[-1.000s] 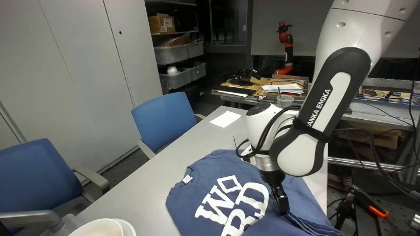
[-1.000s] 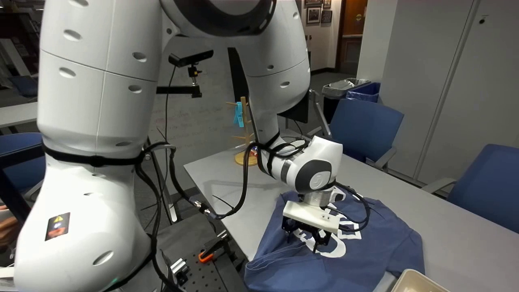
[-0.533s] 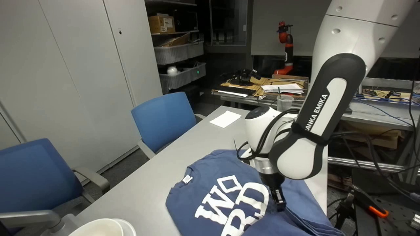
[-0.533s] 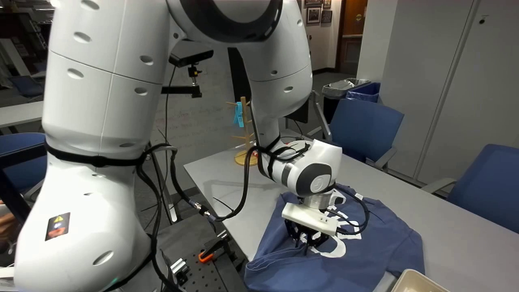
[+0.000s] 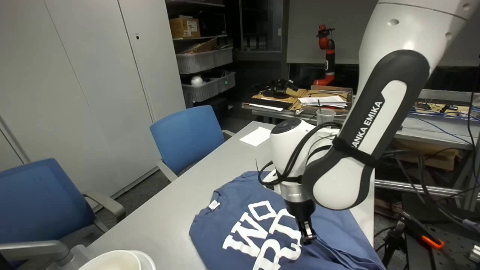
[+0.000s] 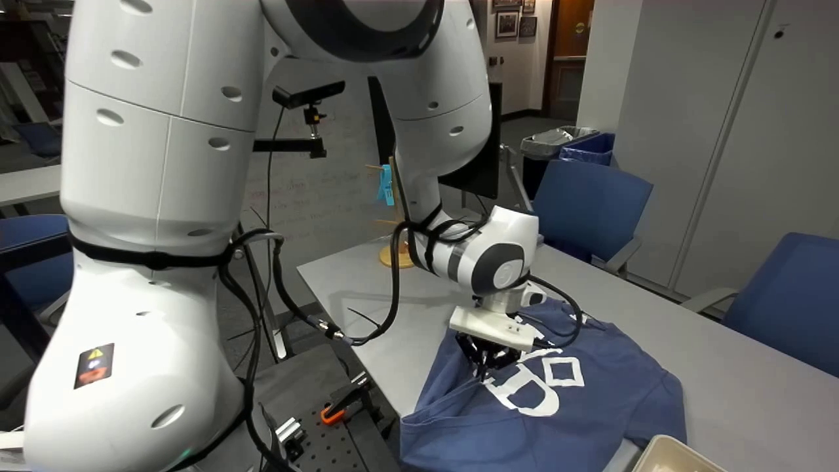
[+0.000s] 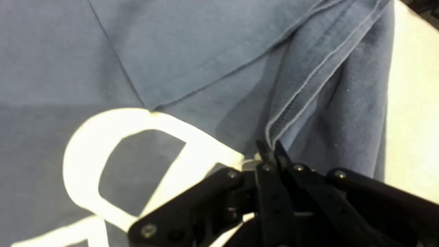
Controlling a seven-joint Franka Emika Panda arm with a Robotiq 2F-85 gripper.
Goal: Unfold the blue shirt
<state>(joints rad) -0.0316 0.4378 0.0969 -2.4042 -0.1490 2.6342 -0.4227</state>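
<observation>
Beneath the gripper [image 7: 271,148] lies the blue shirt [image 6: 580,416], pinched.

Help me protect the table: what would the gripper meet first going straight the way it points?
Probably more of the blue shirt, below the gripper pinching its edge; the gap is unclear.

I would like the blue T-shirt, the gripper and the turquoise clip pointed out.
Blue T-shirt [image 6: 567,438], in an exterior view: its unprinted cloth.
Gripper [image 7: 272,151], in the wrist view: midway between its fingertips.
Turquoise clip [image 6: 386,182], in an exterior view: middle of its body.
</observation>
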